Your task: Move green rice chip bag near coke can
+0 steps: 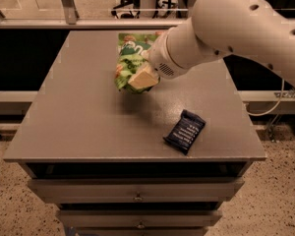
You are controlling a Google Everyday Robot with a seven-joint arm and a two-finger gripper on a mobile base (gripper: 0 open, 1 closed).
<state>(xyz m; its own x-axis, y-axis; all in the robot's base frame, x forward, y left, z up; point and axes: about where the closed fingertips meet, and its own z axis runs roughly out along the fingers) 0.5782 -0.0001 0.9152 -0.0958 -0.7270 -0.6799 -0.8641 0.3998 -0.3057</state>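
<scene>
1. In the upper middle of the frame, the green rice chip bag [128, 58] hangs over the far half of the table [78, 117]. A soft shadow on the grey top just below it makes me judge it lifted clear of the surface.
2. Its long axis runs nearly top to bottom in the picture. The white-lettered end points toward the far edge, and the lower end tips slightly left.
3. My gripper [143, 77] is clamped on the bag's lower right corner, with one pale finger lying across the crinkled foil. So the bag lies up and to the left of my pincer, with most of its length reaching away toward the top of the frame.
4. My arm [236, 28] comes in from the upper right and covers the far right part of the table.
5. I cannot see the coke can anywhere. If it is on the table, I judge it to be behind my arm in that upper right area, though I cannot confirm this.
6. The coming move depends on that. I would carry the bag to the can, but its long body leads the pincer and could knock a small can over.
7. A dark blue wrapped bar [185, 131] lies at a slant in the lower right of the table, well apart from the bag.
</scene>
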